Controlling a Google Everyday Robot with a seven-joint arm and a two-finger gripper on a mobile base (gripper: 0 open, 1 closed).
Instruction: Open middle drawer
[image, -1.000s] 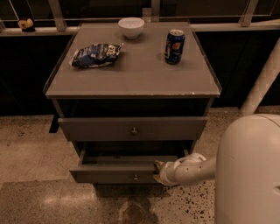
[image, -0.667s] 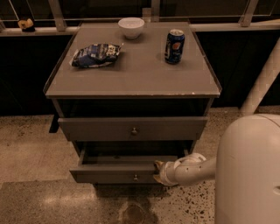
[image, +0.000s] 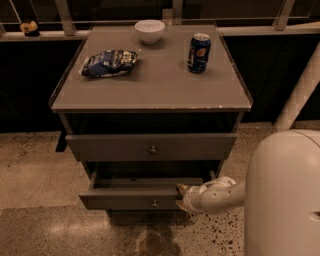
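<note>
While the middle drawer (image: 120, 199) stands partly out at lower centre of the frame, its tray showing behind the front, the gripper (image: 181, 196) sits at the front's right end, well right of the knob (image: 154, 203). The claw is closed; whether it is gripping cannot be told. Pulling from that off-centre spot could skew the drawer and jam it, or the claw could slip off the edge. A hard tug might also shake the cabinet (image: 150, 95), tipping the can (image: 199, 52) at upper right.
</note>
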